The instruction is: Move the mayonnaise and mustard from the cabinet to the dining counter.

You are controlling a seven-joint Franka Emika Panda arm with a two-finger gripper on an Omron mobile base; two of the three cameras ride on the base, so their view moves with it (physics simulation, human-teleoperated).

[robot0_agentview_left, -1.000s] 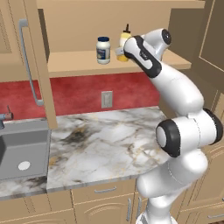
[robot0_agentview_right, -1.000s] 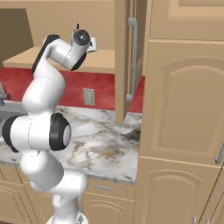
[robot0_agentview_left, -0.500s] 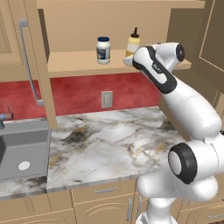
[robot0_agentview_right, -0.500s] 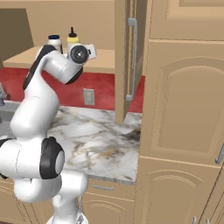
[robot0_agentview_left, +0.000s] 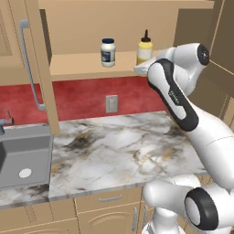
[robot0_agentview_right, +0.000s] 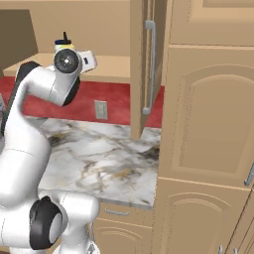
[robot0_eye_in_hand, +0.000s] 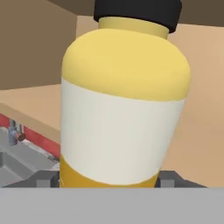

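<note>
The mustard, a yellow squeeze bottle with a black nozzle cap and a pale band, is held in my gripper at the open cabinet's shelf. The mayonnaise, a squat white jar with a dark blue lid, stands to its left. My gripper is at the shelf's front edge, holding the mustard. In the hand view the mustard looms very close, and my gripper is closed on it with a fingertip on each side of the bottle's base. The mustard's cap peeks above my hand. The dining counter is out of view.
Below the shelf lies a marble counter with a grey sink at its left, backed by a red wall with an outlet. The cabinet door hangs open at left. Tall wooden cabinets stand to the right.
My arm has swung its elbow out to the right and the hand has settled lower, at the shelf edge with the mustard. The fingers stayed equally wide. The jar has not moved, but the bottle has moved with my hand.
</note>
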